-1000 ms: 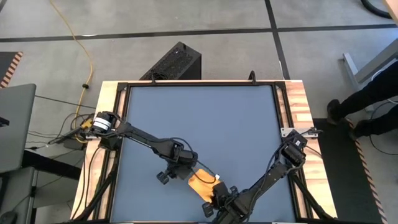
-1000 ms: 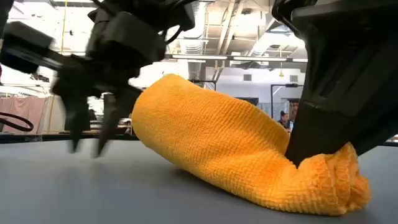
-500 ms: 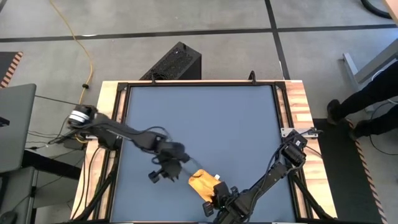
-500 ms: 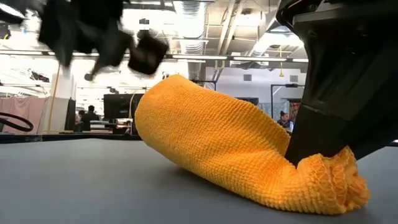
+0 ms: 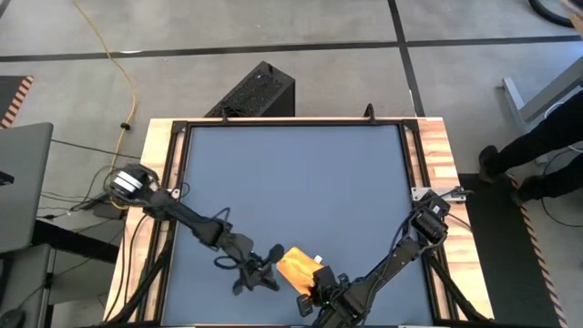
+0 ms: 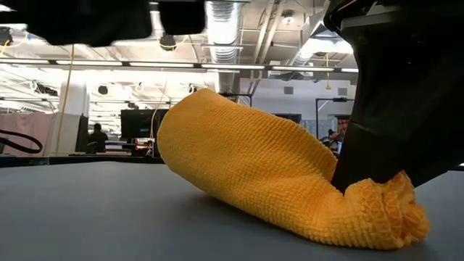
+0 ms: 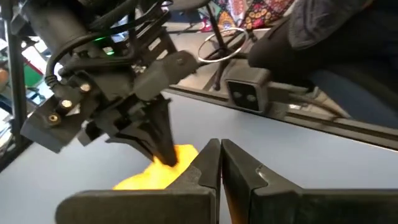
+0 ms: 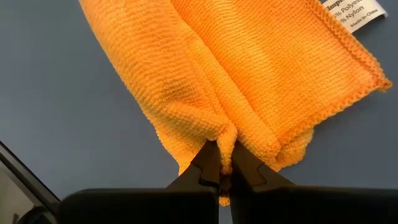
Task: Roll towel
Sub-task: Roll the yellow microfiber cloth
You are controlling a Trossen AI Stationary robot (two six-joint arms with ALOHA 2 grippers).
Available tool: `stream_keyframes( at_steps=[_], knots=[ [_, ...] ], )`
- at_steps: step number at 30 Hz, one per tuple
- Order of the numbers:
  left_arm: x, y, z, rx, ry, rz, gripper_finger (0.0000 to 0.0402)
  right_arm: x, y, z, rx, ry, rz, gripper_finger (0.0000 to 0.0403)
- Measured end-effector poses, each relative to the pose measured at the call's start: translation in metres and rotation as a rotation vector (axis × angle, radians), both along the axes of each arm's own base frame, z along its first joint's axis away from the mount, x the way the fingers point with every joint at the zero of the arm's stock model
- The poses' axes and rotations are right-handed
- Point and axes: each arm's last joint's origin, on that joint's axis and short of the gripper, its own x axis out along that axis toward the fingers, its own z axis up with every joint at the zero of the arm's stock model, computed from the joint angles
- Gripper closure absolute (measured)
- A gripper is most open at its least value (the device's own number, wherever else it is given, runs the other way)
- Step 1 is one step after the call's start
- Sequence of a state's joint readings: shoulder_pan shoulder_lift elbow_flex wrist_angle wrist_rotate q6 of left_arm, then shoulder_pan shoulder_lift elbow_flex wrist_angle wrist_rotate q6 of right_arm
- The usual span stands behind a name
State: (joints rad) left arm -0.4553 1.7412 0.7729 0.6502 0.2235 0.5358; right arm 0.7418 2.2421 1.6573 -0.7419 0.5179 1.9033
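Note:
The yellow towel (image 5: 293, 265) lies bunched into a loose roll on the blue-grey table (image 5: 291, 173), near the front edge. Its white tag (image 8: 354, 12) sits at one edge. My right gripper (image 8: 221, 163) is shut on the towel's near end. In the low view the far end of the towel (image 6: 210, 138) bulges upward, while the pinched end (image 6: 384, 217) rests on the table. My left gripper (image 7: 221, 149) is shut on nothing. It hovers close to the towel's left side (image 5: 271, 276), nearly level and pointing at the towel. My right gripper pinches a gathered fold at the towel's near end (image 8: 217, 140) between its two fingers, several layers bunched together. The fingers slant down from the table's near right side. The towel lies on the table and spreads away from the pinch.
Wooden rails (image 5: 437, 155) frame the table. A black box (image 5: 260, 91) stands on the floor beyond the far edge. A person's legs (image 5: 537, 150) show at the right. A small camera block (image 7: 249, 93) sits at the table's edge. Bare table stretches behind and to both sides of the towel.
My left gripper has drawn away from the towel's far left side and moved toward the near edge. It has risen to the top edge of the low view and tipped up from pointing down to almost level. The towel and my right gripper have kept still.

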Motion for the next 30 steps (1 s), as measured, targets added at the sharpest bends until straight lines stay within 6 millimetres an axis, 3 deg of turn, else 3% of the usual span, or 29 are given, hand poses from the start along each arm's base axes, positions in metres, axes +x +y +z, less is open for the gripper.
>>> stream_keyframes(
  at_steps=[8,12,30],
  knots=[
    [0.04,0.006,-0.015,0.054,0.069,0.058,0.0401,0.001,0.0,0.0,0.008,-0.009,-0.002,0.0376],
    [0.048,0.017,-0.016,0.075,0.118,0.118,0.0401,0.002,0.001,0.0,0.012,-0.016,-0.003,0.0376],
    [0.048,0.031,-0.025,0.113,0.226,0.167,0.0401,0.002,0.0,0.0,0.095,-0.058,-0.152,0.0368]
  ],
)
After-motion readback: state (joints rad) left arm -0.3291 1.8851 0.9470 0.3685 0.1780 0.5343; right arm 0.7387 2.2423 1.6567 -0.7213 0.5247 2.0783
